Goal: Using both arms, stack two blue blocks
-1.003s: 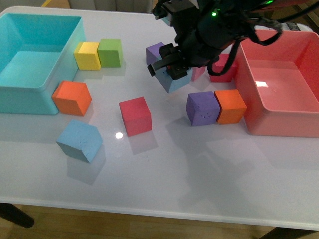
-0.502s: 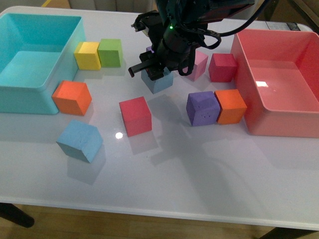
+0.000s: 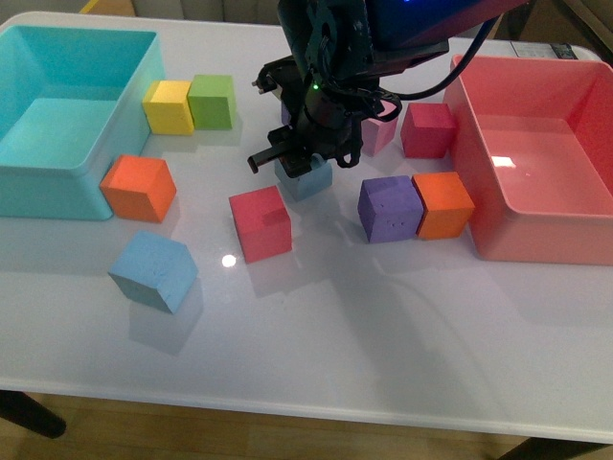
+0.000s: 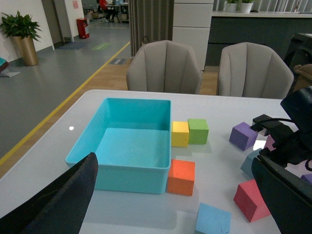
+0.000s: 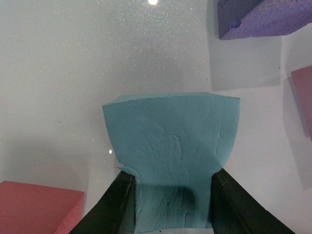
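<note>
My right gripper (image 3: 305,161) is shut on one blue block (image 3: 308,180), holding it low over the table just behind the red cube (image 3: 261,222). In the right wrist view the block (image 5: 173,141) fills the space between the black fingers (image 5: 117,200) of that gripper (image 5: 171,178). The other blue block (image 3: 153,270) lies free near the front left of the table, also seen as the blue block (image 4: 213,220) in the left wrist view. My left gripper (image 4: 173,168) hangs open high above the table's left side, with nothing between its fingers. It is out of the front view.
A turquoise bin (image 3: 57,182) stands at the left and a pink bin (image 3: 536,247) at the right. An orange cube (image 3: 139,187), yellow cube (image 3: 169,105) and green cube (image 3: 212,101) sit near the turquoise bin. A purple cube (image 3: 390,208) and another orange cube (image 3: 443,203) adjoin the pink bin.
My right arm has carried the blue block leftward and down, from near the back middle cubes to just behind the red cube. The free blue block has not moved.
</note>
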